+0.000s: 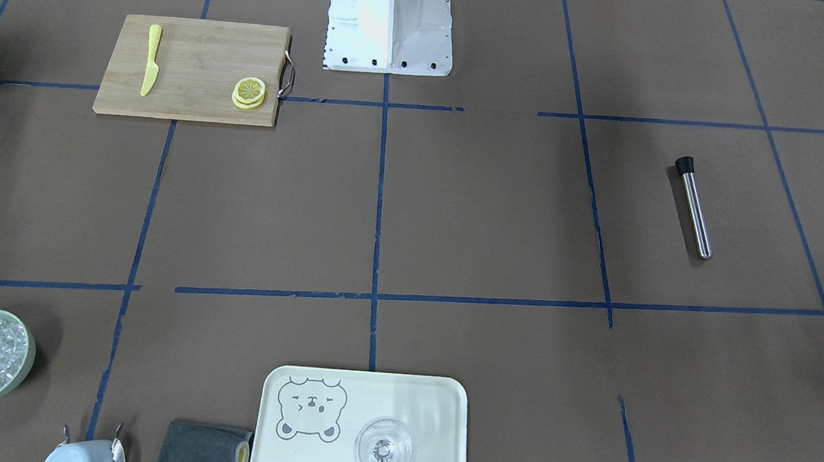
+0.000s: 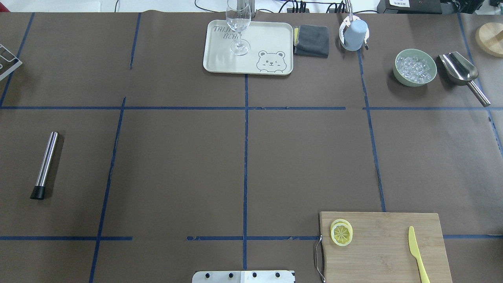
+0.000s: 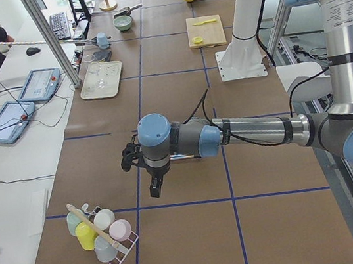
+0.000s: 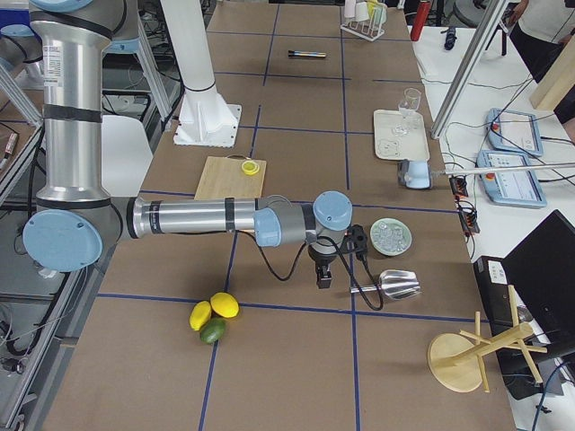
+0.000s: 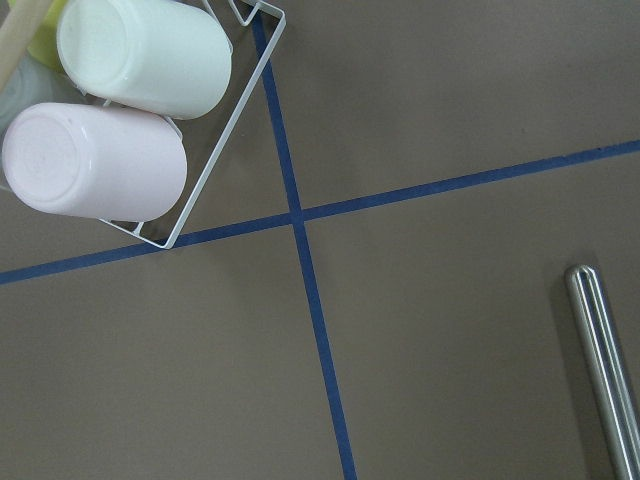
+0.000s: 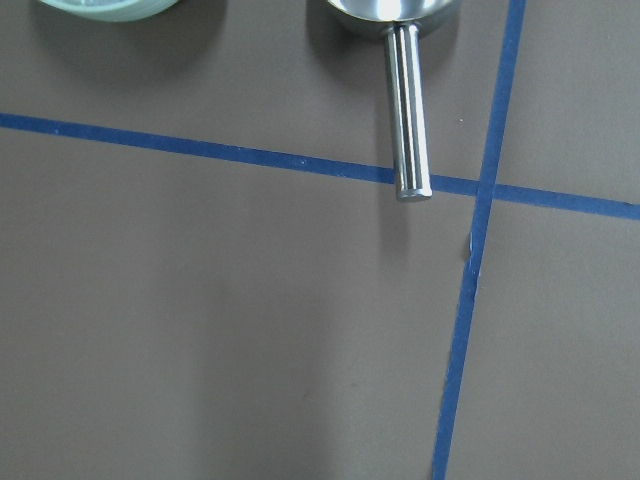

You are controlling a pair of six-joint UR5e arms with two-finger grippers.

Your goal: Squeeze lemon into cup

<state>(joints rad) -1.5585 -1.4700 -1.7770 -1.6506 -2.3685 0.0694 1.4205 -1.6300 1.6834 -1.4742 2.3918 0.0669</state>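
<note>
1. Location: lemon slices [image 2: 341,232] lie stacked at the handle end of the cutting board [image 2: 385,251]. The light blue cup [image 2: 355,29] stands at the table's far edge, well apart from them.
2. Grip risk: the slices are thin and overlap, so a pinch may lift two or slip off.
3. Carry risk: the long transfer could end in a drop or at the nearby ice bowl [image 2: 415,67].
4. Claws: left gripper [image 3: 155,188] and right gripper [image 4: 322,278] hang far from both items. Whether their fingers are spread cannot be told.
</note>
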